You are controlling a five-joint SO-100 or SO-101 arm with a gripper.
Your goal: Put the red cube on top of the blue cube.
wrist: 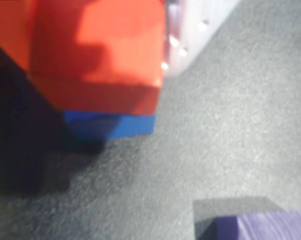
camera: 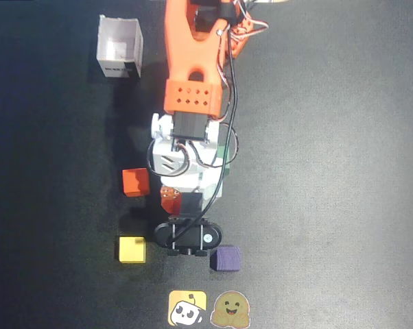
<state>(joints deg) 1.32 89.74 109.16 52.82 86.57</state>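
Sitting on the blue cube (wrist: pixel 121 125), the red cube (wrist: pixel 110 60) is slightly skewed

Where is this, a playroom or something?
Probably a hobby robot workbench: a dark mat, an orange plastic robot arm, and small coloured cubes like the yellow one.

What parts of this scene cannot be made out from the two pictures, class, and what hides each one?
- Blue cube: in the overhead view the arm hides it; in the wrist view only a strip shows under the red cube.
- Gripper: its fingertips are hidden by the arm overhead; open or shut cannot be told.
- Purple cube: cut off by the wrist view's bottom edge.
- Box: label too small to read.
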